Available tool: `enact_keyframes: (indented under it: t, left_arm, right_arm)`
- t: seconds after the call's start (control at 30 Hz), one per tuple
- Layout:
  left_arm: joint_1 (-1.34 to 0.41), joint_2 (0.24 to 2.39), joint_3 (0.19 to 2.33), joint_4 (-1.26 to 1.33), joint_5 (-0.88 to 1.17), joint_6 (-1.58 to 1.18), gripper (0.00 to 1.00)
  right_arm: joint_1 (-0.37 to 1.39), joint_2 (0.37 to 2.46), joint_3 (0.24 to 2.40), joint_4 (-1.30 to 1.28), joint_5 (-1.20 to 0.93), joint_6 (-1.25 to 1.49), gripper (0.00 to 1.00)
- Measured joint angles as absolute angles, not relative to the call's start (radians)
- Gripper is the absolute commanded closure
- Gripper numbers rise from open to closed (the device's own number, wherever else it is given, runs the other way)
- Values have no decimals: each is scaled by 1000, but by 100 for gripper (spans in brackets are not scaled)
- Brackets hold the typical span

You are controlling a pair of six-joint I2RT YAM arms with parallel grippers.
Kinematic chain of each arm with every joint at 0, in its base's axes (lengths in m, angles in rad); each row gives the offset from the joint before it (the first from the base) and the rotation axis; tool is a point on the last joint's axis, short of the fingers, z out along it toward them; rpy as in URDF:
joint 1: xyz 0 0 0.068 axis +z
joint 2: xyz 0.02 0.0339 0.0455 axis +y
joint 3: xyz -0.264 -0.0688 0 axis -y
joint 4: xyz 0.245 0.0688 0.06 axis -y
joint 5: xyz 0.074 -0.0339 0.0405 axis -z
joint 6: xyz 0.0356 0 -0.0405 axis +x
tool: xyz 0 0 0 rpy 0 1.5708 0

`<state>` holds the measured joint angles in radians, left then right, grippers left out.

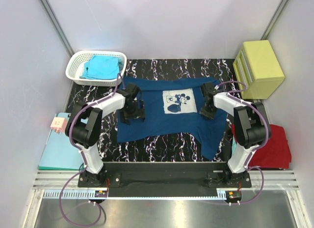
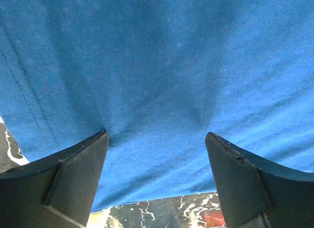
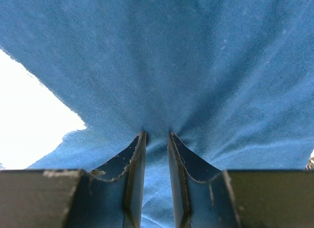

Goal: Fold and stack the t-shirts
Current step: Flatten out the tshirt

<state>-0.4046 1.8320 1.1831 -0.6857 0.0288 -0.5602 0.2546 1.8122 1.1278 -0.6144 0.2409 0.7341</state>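
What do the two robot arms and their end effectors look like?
The left arm and right arm have white shells with black joints and bases. A purple cable runs along each. The left end effector and right end effector are black, each with two flat wedge-shaped fingers, scuffed at the edges.

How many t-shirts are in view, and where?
3. A navy t-shirt spread on the table, a turquoise t-shirt in the white basket far left, a red t-shirt near right. The basket may hide more.
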Motion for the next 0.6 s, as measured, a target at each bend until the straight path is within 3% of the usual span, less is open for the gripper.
enact_keyframes:
  t: [0.6]
  left_arm:
    - [-449,1602,913,-677,106,-550,12]
  right_arm:
    - [360,1539,842,-784,197,845,71]
